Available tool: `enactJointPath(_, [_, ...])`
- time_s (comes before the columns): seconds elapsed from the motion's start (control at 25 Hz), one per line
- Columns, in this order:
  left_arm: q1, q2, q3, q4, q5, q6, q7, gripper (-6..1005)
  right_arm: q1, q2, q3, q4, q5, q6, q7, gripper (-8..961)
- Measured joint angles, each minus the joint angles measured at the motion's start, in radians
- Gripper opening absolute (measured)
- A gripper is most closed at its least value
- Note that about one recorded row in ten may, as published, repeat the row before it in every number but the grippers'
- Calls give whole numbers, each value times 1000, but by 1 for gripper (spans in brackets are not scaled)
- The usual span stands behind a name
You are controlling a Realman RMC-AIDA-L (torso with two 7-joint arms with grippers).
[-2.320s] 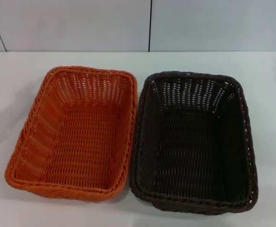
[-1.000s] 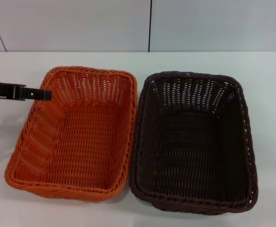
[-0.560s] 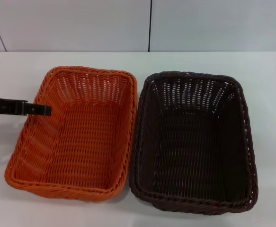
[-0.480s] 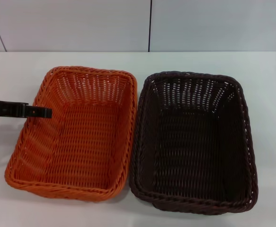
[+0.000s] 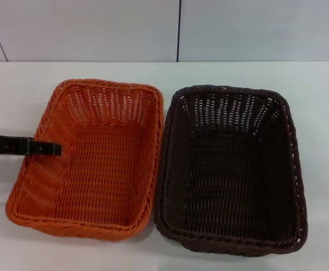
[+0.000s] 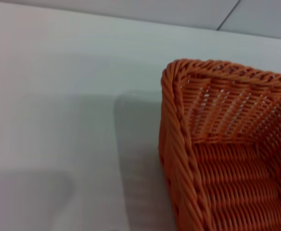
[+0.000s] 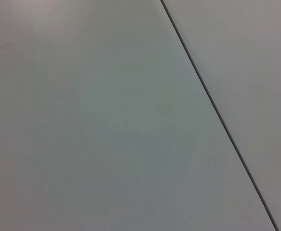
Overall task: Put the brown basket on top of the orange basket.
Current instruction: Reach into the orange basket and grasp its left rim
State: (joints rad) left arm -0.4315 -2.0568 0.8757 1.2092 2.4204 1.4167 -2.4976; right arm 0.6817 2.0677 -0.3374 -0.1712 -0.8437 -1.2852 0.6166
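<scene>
The orange basket (image 5: 91, 161) sits on the left of the white table, and the dark brown basket (image 5: 232, 169) sits right beside it on the right, their long sides touching or nearly so. Both are upright and hold nothing. My left gripper (image 5: 54, 149) reaches in from the left edge of the head view as a thin black bar, its tip over the orange basket's left rim. The left wrist view shows one corner of the orange basket (image 6: 217, 144) and bare table beside it. The right gripper is out of view.
The white table (image 5: 311, 79) runs behind and to both sides of the baskets. A pale wall with a dark vertical seam (image 5: 179, 31) stands at the back. The right wrist view shows only a grey panel with a seam (image 7: 212, 106).
My left gripper came in from the left and has moved along the orange basket's left rim toward the near side. The baskets have not moved.
</scene>
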Motion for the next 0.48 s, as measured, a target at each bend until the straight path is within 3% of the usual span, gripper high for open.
enactJointPath(0.48, [5,-2,9,-49,0,-1,3,740,-5,0,0,-7,0,11,0,586])
